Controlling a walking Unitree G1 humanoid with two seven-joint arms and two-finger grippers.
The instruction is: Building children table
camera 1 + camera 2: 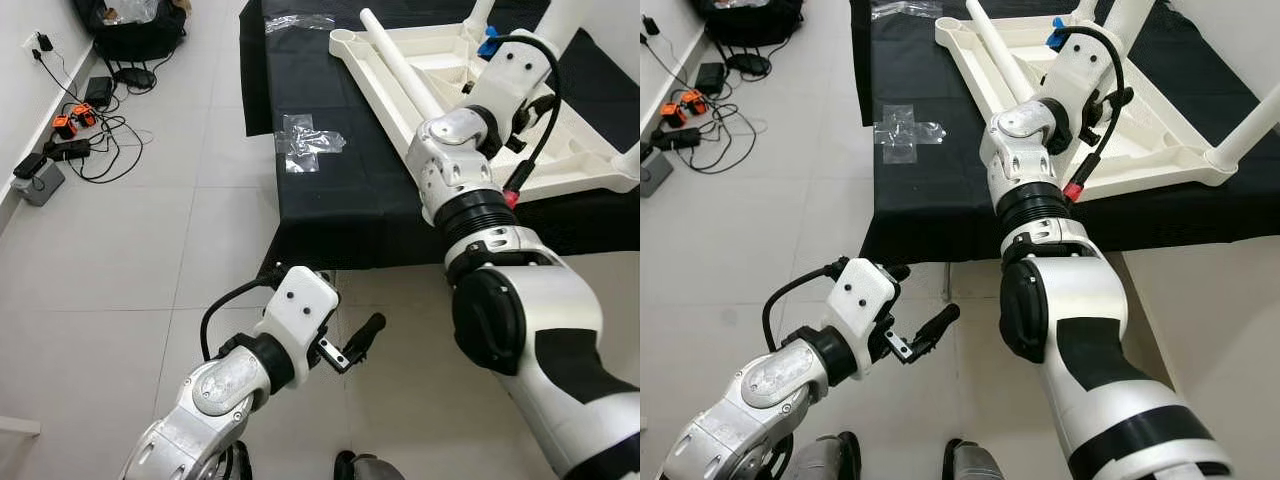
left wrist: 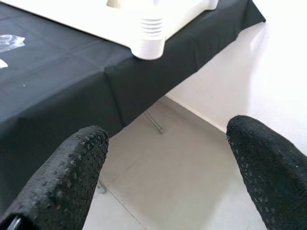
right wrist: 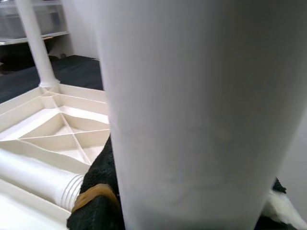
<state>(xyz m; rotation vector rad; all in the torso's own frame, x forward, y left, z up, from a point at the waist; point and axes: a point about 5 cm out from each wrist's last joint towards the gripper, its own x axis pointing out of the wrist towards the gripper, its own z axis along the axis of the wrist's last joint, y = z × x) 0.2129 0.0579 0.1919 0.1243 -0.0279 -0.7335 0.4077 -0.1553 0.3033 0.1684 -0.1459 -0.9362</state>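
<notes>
Lowest in the head views, the left gripper (image 1: 352, 345) hangs over grey floor tiles, its 2 black fingers (image 2: 72, 177) spread wide and empty. Beyond it, the right gripper (image 3: 103, 201) is closed round an upright white plastic table leg (image 3: 192, 110) on the upturned white plastic tabletop (image 1: 440, 60), which lies on a black cloth-covered bench (image 1: 330, 200). A loose white leg (image 1: 400, 65) rests across the tabletop. If the gripped leg tilts (threads seem to be the join), it may cross-thread or drag the tabletop toward the bench edge. No readable writing or brand appears.
</notes>
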